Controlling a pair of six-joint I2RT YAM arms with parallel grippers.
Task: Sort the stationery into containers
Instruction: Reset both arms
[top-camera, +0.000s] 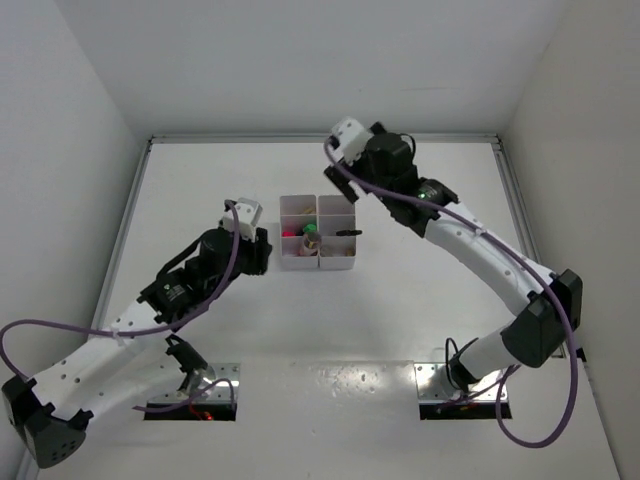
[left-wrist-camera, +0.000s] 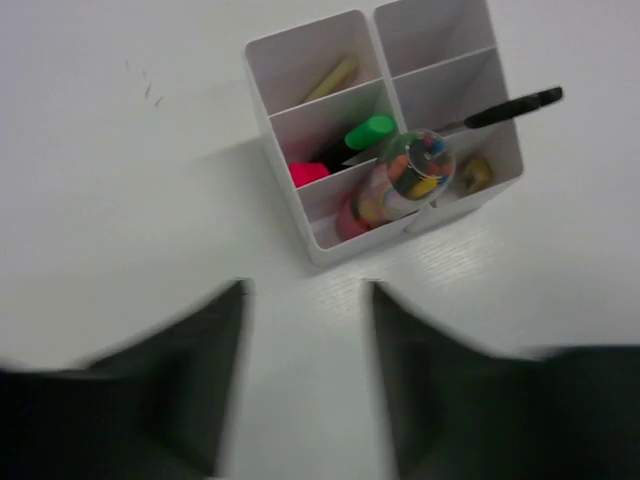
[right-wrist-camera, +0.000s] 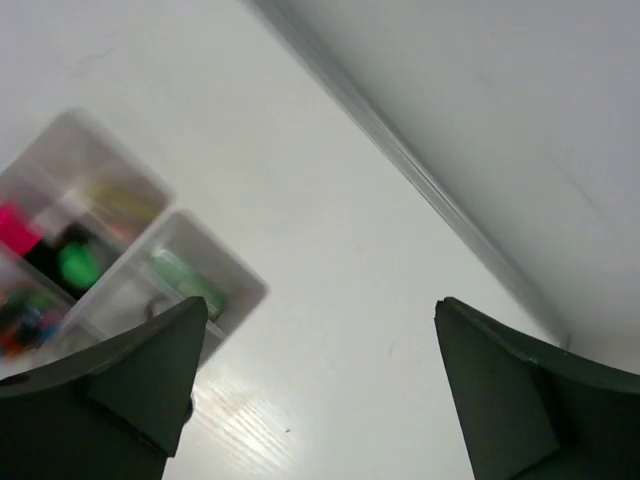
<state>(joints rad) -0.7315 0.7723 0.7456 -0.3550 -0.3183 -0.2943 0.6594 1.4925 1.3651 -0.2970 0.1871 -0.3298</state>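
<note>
The white organizer tray (top-camera: 317, 262) stands mid-table. In the left wrist view the tray (left-wrist-camera: 290, 55) holds a yellow pen (left-wrist-camera: 335, 78), highlighters with green (left-wrist-camera: 370, 132) and pink (left-wrist-camera: 308, 173) ends, a clear tube of coloured bits (left-wrist-camera: 415, 172), a beige bit (left-wrist-camera: 476, 172) and a slim black handle (left-wrist-camera: 510, 107) sticking out to the right. My left gripper (left-wrist-camera: 305, 385) is open and empty, just short of the tray's left side. My right gripper (right-wrist-camera: 320, 390) is open and empty, above the table behind the tray (top-camera: 345, 165). A mint eraser (right-wrist-camera: 190, 285) lies in a back compartment.
White walls enclose the table on the left, back and right; the back wall's metal edge strip (right-wrist-camera: 430, 185) runs close past my right gripper. The arm bases (top-camera: 190, 395) sit at the near edge.
</note>
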